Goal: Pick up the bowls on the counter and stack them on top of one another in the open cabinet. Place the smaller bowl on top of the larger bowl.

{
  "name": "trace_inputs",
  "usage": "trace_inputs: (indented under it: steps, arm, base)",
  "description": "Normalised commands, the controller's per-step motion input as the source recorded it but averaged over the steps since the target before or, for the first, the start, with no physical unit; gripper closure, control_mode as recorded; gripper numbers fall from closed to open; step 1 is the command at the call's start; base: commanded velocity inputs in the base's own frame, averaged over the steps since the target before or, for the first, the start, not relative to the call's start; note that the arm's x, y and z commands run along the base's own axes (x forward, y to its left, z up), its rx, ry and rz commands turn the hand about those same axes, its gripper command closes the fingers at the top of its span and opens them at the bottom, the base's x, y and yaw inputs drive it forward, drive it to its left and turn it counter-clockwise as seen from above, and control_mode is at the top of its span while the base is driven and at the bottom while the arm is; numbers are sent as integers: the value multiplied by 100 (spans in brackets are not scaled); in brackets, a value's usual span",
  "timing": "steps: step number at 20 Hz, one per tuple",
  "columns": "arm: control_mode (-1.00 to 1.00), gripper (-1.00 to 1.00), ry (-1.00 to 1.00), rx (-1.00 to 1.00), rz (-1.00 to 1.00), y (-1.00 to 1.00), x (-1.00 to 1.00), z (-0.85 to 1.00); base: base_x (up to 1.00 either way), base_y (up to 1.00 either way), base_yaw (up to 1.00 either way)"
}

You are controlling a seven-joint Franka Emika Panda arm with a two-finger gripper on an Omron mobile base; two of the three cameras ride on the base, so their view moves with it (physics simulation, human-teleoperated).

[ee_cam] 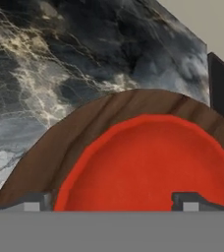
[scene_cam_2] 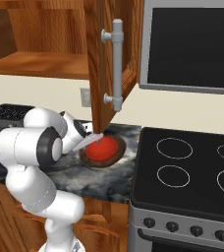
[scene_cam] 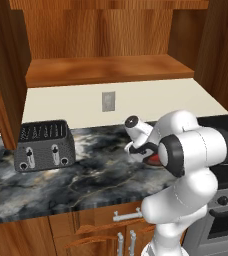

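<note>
Red bowl sits inside the brown bowl on the counter; gripper spread wide over the red rim, fingertips cut off below, holding nothing.

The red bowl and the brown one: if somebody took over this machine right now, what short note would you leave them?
Tool: open, fingertips low over the red bowl, holding nothing.
Red bowl: sitting inside the brown bowl, both on the counter beside the stove.
Cabinet: door open, shelf has no bowls on it.
Done: small bowl is already nested in the large one, but in the wrong place.
Left: get both bowls up onto the cabinet shelf, brown below, red on top. Probably lift the red one out first.
</note>
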Motion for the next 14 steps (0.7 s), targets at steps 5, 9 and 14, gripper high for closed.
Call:
trace_inputs:
  steps: [5,9,14]
  arm:
    - [-100,-100,0,5,0,-5,0,26]
    - [-100,-100,0,4,0,-2,0,25]
    - [-100,-100,0,2,0,0,-2,23]
  base:
    - [0,0,0]
    - [0,0,0]
    - [0,0,0]
